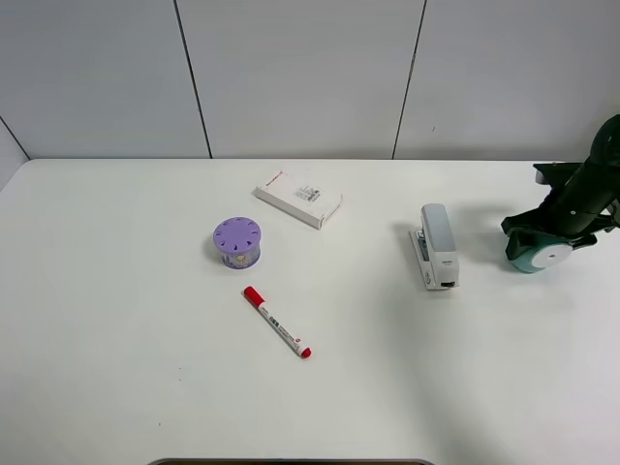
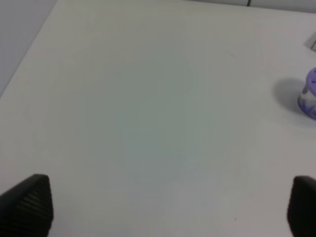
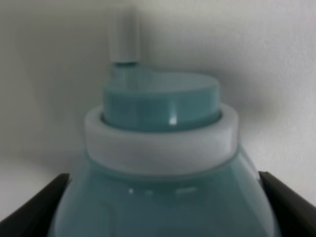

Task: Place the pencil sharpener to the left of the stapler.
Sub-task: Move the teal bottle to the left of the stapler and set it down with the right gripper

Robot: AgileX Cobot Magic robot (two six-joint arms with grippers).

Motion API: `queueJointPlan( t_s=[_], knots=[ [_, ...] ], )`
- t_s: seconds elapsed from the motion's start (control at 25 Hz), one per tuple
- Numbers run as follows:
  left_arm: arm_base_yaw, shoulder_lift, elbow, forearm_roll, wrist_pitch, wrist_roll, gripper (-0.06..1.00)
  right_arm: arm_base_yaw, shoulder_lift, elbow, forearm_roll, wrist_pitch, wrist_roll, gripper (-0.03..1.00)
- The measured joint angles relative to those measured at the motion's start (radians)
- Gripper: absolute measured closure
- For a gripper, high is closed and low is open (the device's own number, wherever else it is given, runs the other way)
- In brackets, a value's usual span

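Observation:
The teal pencil sharpener (image 1: 539, 255) with its white round face sits at the table's right edge, to the right of the stapler (image 1: 438, 245). That long light-grey stapler lies lengthwise in the right half of the table. My right gripper (image 1: 548, 233) is down over the sharpener. In the right wrist view the teal body and white ring of the sharpener (image 3: 163, 148) fill the space between both dark fingers (image 3: 34, 212), which press its sides. My left gripper (image 2: 168, 190) is open over bare table, out of sight in the exterior view.
A purple round holed container (image 1: 237, 242) stands left of centre, also the container (image 2: 308, 96) at the edge of the left wrist view. A red-capped marker (image 1: 278, 324) lies in front of it. A flat white box (image 1: 298, 198) lies behind, toward the wall.

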Motion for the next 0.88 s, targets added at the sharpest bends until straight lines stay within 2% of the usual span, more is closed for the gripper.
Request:
queueJointPlan(
  t_s=[0.28, 0.88],
  knots=[
    [0.0, 0.0, 0.0, 0.0, 0.0, 0.0, -0.01, 0.0, -0.058, 0.0, -0.003, -0.002, 0.009, 0.29],
    [0.0, 0.0, 0.0, 0.0, 0.0, 0.0, -0.01, 0.004, -0.299, 0.0, -0.004, 0.08, 0.126, 0.29]
  ],
)
